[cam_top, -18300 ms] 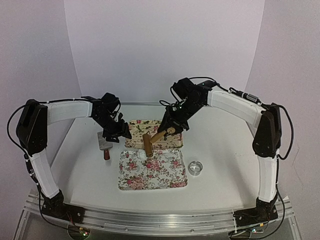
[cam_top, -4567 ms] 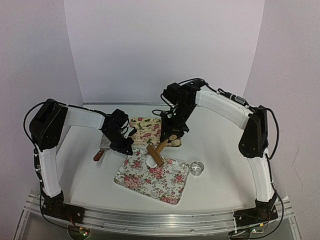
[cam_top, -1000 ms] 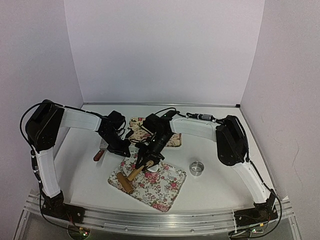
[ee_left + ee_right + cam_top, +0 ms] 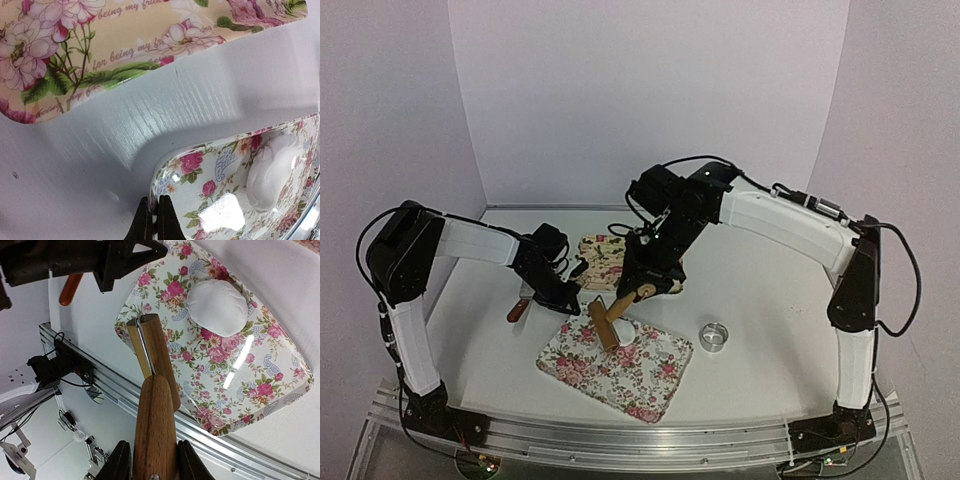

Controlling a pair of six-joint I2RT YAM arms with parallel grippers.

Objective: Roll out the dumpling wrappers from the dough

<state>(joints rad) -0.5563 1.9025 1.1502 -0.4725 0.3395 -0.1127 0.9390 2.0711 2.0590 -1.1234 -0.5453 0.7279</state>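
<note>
Change: A second earlier the rolling pin (image 4: 607, 326) had lain low over the near-left corner of the near tray (image 4: 655, 395). It now stood tilted, with its barrel end down beside the dough (image 4: 217, 307).
Meaning for the task: This looked like the end of one rolling stroke, with the pin drawn back for another. The rolling was judged unfinished.
Dough: It sat on the near tray, toward the far-left end. It was a thick, domed oval patch, not yet a thin disc.
Pin contact: Whether the barrel touched the tray could not be told.
Right arm: It had risen from a low stretch across the table, and the elbow was now high with the wrist angled down over the tray's far edge.
Right gripper (image 4: 154, 462): The fingers clasped the pin's handle from both sides.
Left arm: It was low and reached in from the left, much as a second before.
Left gripper (image 4: 151, 217): The tips were pressed almost together on the tray's corner rim, apparently pinching it to steady the tray.
Tray: It kept the same skewed lie as a second earlier.
</note>
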